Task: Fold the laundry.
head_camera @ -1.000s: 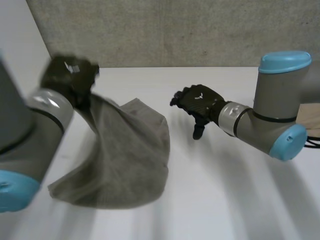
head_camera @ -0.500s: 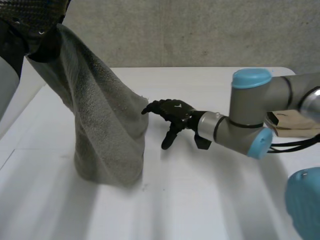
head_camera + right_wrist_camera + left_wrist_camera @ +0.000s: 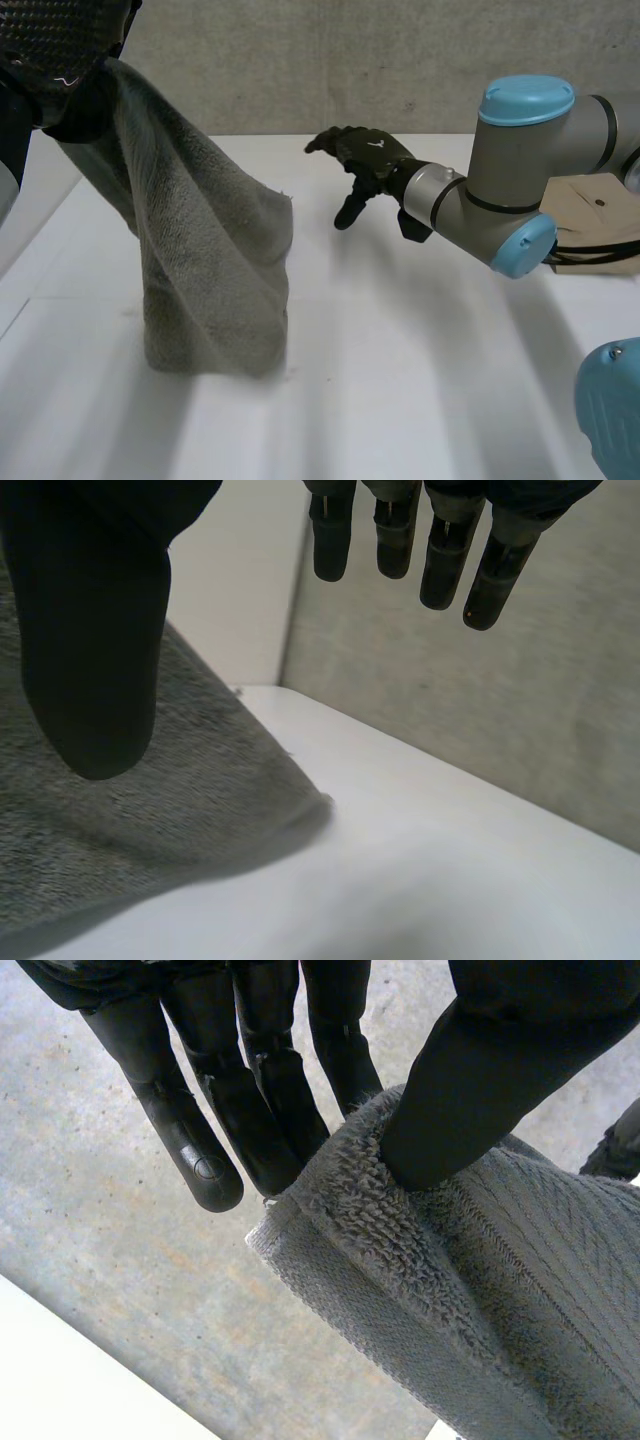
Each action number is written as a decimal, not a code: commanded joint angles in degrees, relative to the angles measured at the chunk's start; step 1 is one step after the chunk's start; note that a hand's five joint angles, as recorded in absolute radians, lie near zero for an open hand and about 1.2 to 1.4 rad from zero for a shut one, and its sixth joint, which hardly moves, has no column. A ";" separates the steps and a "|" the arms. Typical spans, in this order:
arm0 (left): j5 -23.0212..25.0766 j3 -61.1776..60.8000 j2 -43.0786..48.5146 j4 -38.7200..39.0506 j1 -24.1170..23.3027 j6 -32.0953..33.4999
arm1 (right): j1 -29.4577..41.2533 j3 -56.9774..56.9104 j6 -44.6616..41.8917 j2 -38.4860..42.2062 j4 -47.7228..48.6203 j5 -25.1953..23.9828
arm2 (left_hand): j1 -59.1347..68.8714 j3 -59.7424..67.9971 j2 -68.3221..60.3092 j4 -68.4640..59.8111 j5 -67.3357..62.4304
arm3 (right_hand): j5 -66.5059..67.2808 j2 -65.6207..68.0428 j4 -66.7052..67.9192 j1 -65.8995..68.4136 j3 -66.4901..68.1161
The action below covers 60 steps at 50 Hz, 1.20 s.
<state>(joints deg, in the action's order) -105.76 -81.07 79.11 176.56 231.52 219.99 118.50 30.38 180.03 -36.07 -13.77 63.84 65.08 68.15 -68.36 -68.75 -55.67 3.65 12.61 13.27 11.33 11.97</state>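
- White table (image 3: 430,370) under the towel (image 3: 215,270), grey rough wall (image 3: 400,60) behind it.
- Left hand (image 3: 60,50) above the towel, thumb and fingers pinched on its top edge. The cloth hangs bunched, lower end resting on the table.
- Right hand (image 3: 368,163) just right of the towel, not touching, fingers loose and apart, holding nothing.
- Brown flat sheet (image 3: 590,215) well right of the towel.
- Progress, my read: no fold made yet. Spreading flat and every fold remain.

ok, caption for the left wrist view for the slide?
Left hand pinching a grey towel's hemmed edge between thumb and fingers.
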 commanded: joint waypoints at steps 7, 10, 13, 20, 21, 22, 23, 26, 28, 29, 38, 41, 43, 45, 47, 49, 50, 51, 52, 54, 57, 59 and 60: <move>-0.50 -0.75 -2.38 -0.17 -4.85 1.75 | 2.97 -11.92 -0.65 12.51 0.85 -12.68 | 14.92 11.85 -11.64 -11.25 -14.33 | -3.65 -2.61 -3.27 -1.33 -1.97; -0.59 -1.72 -3.70 -0.08 -5.29 3.33 | 3.58 -13.41 -0.65 14.61 1.63 -12.77 | 14.92 11.85 -11.64 -11.25 -14.33 | -3.65 -2.61 -3.27 -1.33 -1.97; -0.68 -2.34 -4.67 0.01 -5.55 3.95 | 4.28 -14.38 -0.65 15.67 2.25 -13.03 | 14.92 11.85 -11.64 -11.25 -14.33 | -3.65 -2.61 -3.27 -1.33 -1.97; -0.77 -3.57 -7.22 0.01 -5.73 3.95 | 5.43 -14.65 -0.65 17.52 3.66 -15.05 | 14.92 11.85 -11.64 -11.25 -14.33 | -3.65 -2.61 -3.27 -1.33 -1.97; -0.68 -3.74 -7.39 0.01 -5.73 3.95 | 5.69 -14.74 -0.65 17.79 3.66 -15.93 | 14.92 11.85 -11.64 -11.25 -14.33 | -3.11 -2.07 -2.73 -0.79 -1.43; -0.68 -4.09 -7.74 0.01 -5.64 3.95 | 5.69 -14.74 -0.65 17.87 3.66 -16.37 | 14.92 11.85 -11.64 -11.25 -14.33 | 5.43 6.47 5.81 7.75 7.11; -0.68 -4.27 -7.92 0.01 -5.64 3.95 | 5.78 -14.74 -0.65 17.96 3.66 -16.72 | 14.92 11.85 -11.64 -11.25 -14.33 | 19.00 20.04 19.38 21.33 20.68; -0.50 -4.45 -7.92 0.10 -5.38 4.04 | 5.69 -15.26 -0.65 17.61 3.83 -16.03 | 14.92 11.85 -11.64 -11.25 -14.33 | 66.30 67.34 66.68 68.62 67.98; -0.33 -4.45 -7.40 0.10 -5.20 4.04 | 5.52 -15.97 -0.74 17.17 4.36 -14.10 | 14.92 11.85 -11.64 -11.25 -14.33 | 66.35 67.39 66.73 68.67 68.03; -0.33 -4.27 -7.13 0.27 -4.94 4.13 | 5.26 -16.67 -1.43 16.30 5.06 -11.22 | 14.92 11.85 -11.64 -11.25 -14.33 | 66.35 67.39 66.73 68.67 68.03; 0.20 -3.48 -4.06 7.21 2.78 5.97 | -4.58 -14.13 -8.81 0.76 5.33 -1.79 | 14.92 11.85 -11.64 -11.25 -14.33 | 66.35 67.39 66.73 68.67 68.03; 0.38 -2.61 -1.87 12.20 7.34 6.59 | -6.95 -8.09 -13.54 -7.92 4.80 -1.26 | 14.92 11.85 -11.64 -11.25 -14.33 | 66.35 67.39 66.73 68.67 68.03; 0.46 -2.08 -0.54 14.85 9.46 6.59 | -7.31 -3.95 -16.19 -12.42 4.80 -1.26 | 14.92 11.85 -11.64 -11.25 -14.33 | 66.35 67.39 66.73 68.67 68.03; 0.38 -1.46 1.56 18.27 12.01 6.50 | -7.58 3.14 -20.31 -18.82 4.71 -1.26 | 14.92 11.85 -11.64 -11.25 -14.33 | 66.35 67.39 66.73 68.67 68.03; 0.38 -1.11 2.97 20.30 12.72 6.50 | -7.58 8.09 -23.22 -22.89 4.71 -1.26 | 14.92 11.85 -11.64 -11.25 -14.33 | 66.35 67.39 66.73 68.67 68.03; 0.46 -1.11 5.07 21.97 12.81 6.24 | -7.40 15.56 -27.27 -28.34 4.80 -0.82 | 14.92 11.85 -11.64 -11.25 -14.33 | 66.35 67.39 66.73 68.67 68.03; 0.46 -1.28 5.87 22.16 12.73 6.15 | -7.32 18.02 -28.58 -30.09 4.89 -0.47 | 14.92 11.85 -11.64 -11.25 -14.33 | 66.35 67.39 66.73 68.67 68.03; 0.55 -1.37 6.66 22.33 12.64 6.15 | -7.14 20.31 -29.73 -31.85 4.89 -0.12 | 14.92 11.85 -11.64 -11.25 -14.33 | 66.35 67.39 66.73 68.67 68.03; 0.73 -1.72 7.45 22.25 12.55 6.06 | -6.70 24.51 -31.83 -35.35 4.80 0.84 | 14.92 11.85 -11.64 -11.25 -14.33 | 66.35 67.39 66.73 68.67 68.03; 1.52 -2.95 9.56 22.25 12.11 5.80 | -6.52 28.48 -33.42 -38.27 4.63 1.90 | 14.92 11.85 -11.64 -11.25 -14.33 | 66.35 67.39 66.73 68.67 68.03; 2.57 -6.63 11.06 22.25 11.41 4.92 | -6.52 35.78 -35.36 -41.71 3.05 4.28 | 14.92 11.85 -11.64 -11.25 -14.33 | 66.35 67.39 66.73 68.67 68.03; 2.75 -8.66 11.68 22.33 11.32 4.31 | -6.44 39.03 -36.06 -42.06 1.82 4.89 | 14.92 11.85 -11.64 -11.25 -14.33 | 66.35 67.39 66.73 68.67 68.03; 2.75 -10.75 12.55 22.25 11.32 3.52 | -6.44 41.57 -36.68 -42.15 0.33 5.24 | 14.92 11.85 -11.64 -11.25 -14.33 | 66.35 67.39 66.73 68.67 68.03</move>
<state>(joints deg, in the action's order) -104.04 -85.11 88.78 199.26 243.87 225.51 111.74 60.92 146.08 -75.06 -9.84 66.26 65.08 68.30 -68.47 -68.79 -55.67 56.22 67.16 68.02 56.27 67.68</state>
